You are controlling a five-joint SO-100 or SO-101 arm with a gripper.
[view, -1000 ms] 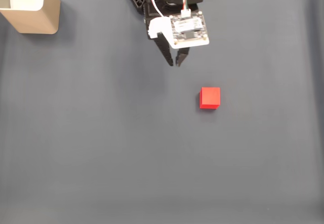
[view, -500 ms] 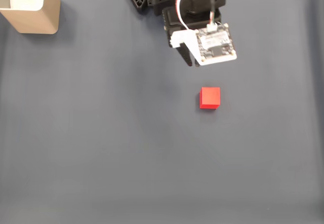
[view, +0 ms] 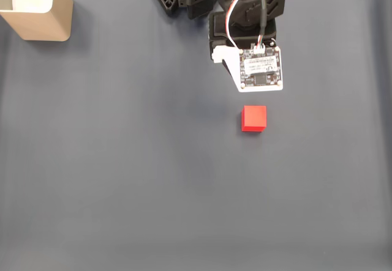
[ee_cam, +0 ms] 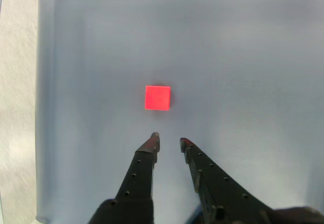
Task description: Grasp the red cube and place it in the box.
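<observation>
On the dark grey mat, the red cube lies flat and free, just below the arm's white circuit board in the fixed view. Well apart from the cube, the tan box stands at the mat's upper left corner in that view. Seen from the wrist, the gripper sits just short of the cube, not touching it, jaws parted by a narrow gap and holding nothing.
</observation>
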